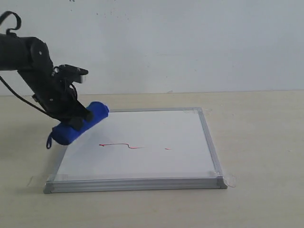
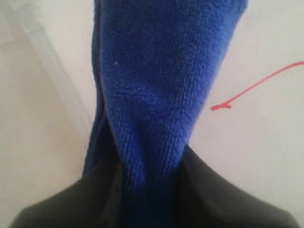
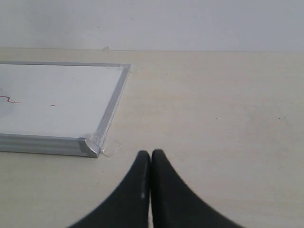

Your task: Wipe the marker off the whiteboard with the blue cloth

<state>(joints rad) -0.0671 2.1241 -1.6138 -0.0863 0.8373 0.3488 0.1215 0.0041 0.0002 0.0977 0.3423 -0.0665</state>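
left gripper (image 1: 80, 118) is pinching the soft royal-blue cloth roll (image 1: 97, 113), tilting it over the silver-framed white board (image 1: 156, 128) near the left edge of the desk (image 1: 256, 142), probably aiming at the thin red marker squiggle (image 1: 126, 145). right gripper (image 3: 150, 161) is idling, pressed together.

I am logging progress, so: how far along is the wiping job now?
Done: the left gripper holds the cloth. In hand: the cloth is over the whiteboard's left edge in the exterior view, short of the marker. Left: the red line and dash look whole, so all the wiping remains. The right gripper is shut, off the whiteboard.
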